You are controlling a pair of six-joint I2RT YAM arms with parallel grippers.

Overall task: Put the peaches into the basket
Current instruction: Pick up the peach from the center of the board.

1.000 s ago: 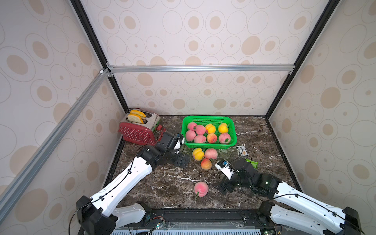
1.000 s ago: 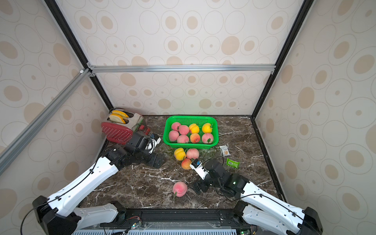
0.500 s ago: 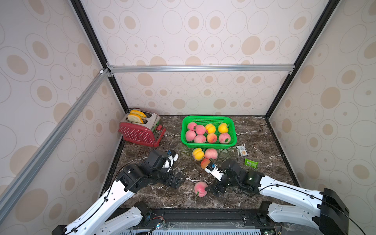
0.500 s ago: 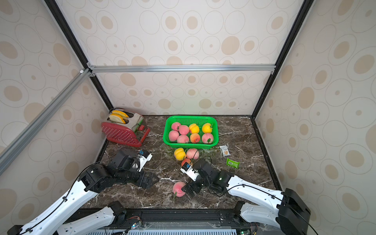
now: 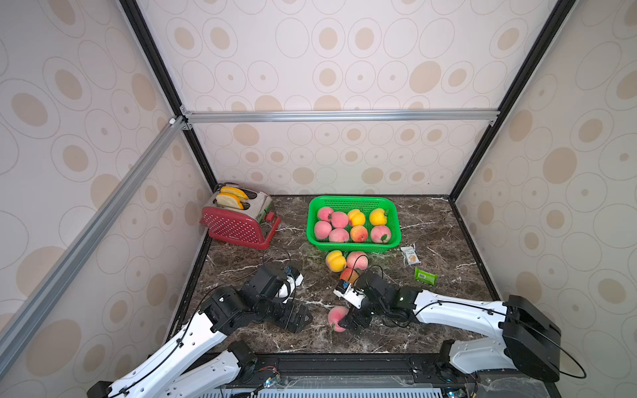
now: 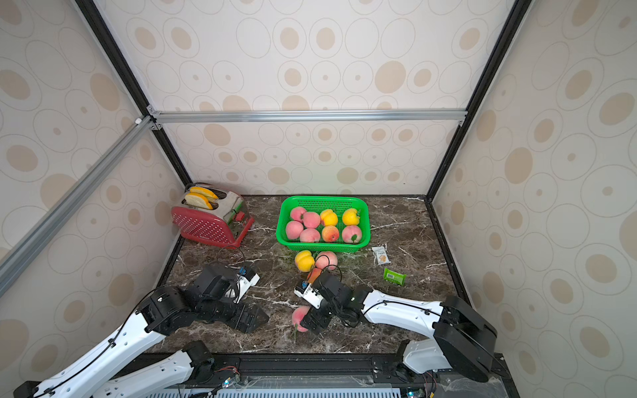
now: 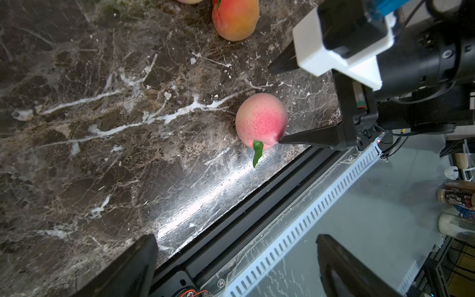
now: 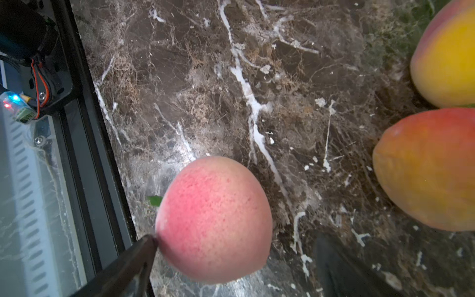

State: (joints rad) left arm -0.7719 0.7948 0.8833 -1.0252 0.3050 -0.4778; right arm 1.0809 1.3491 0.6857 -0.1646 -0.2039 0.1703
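Bringing right gripper (image 5: 350, 318) to near pink peach (image 5: 336, 317), left gripper (image 5: 300, 318) nearer, since 1 s back | holding both claws open, empty | centring fruit between jaws before squeezing.

Nothing is legible: lettering on the white packet (image 5: 410, 255) and green packet (image 5: 425, 276), at the basket's (image 5: 351, 200) four o'clock, is too small
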